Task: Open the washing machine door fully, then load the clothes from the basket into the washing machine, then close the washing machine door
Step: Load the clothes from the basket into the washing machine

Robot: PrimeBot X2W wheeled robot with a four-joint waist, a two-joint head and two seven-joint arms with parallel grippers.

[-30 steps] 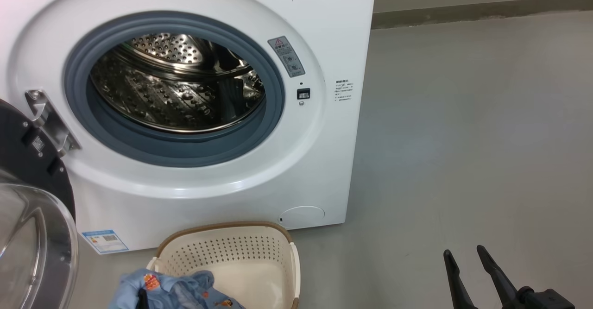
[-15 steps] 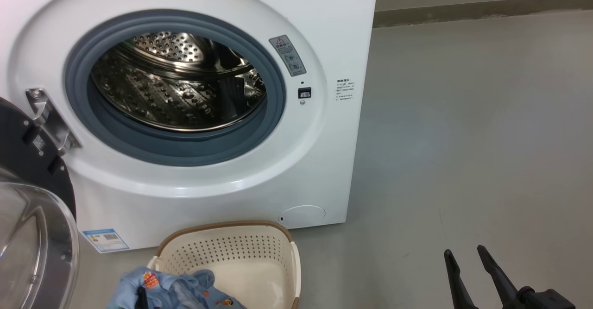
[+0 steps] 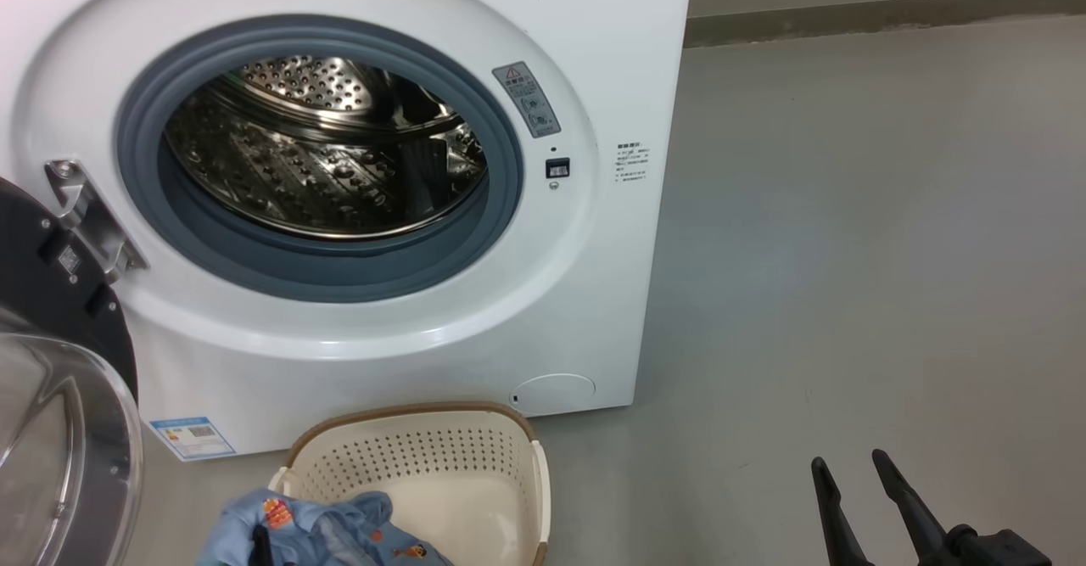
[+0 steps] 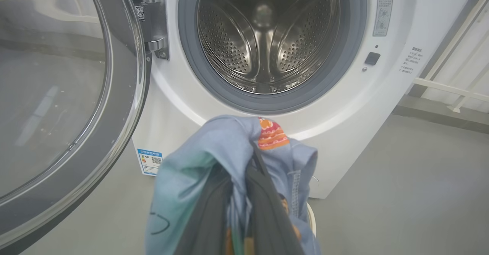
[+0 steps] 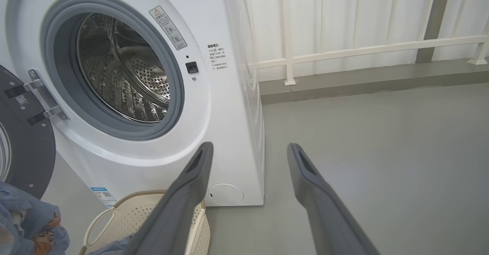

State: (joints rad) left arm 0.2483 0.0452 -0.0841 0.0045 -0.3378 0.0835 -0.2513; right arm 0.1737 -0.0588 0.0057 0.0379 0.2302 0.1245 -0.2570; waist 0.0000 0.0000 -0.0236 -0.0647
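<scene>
Where left gripper (image 4: pixel 244 178) clamps clothes (image 4: pixel 214 148), above basket (image 3: pixel 441 456)

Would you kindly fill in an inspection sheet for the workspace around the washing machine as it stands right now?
Surface: smooth grey floor.
Job's things: washing machine with its steel drum showing no laundry; washing machine door swung open at the left; basket on the floor in front of the machine; light blue clothes bunched at the basket's near left.
Clutter: nothing seen.
Grippers: left gripper shut on the clothes; right gripper open, holding nothing.
Cables: nothing seen.
Surroundings: white railing beyond the machine.
</scene>
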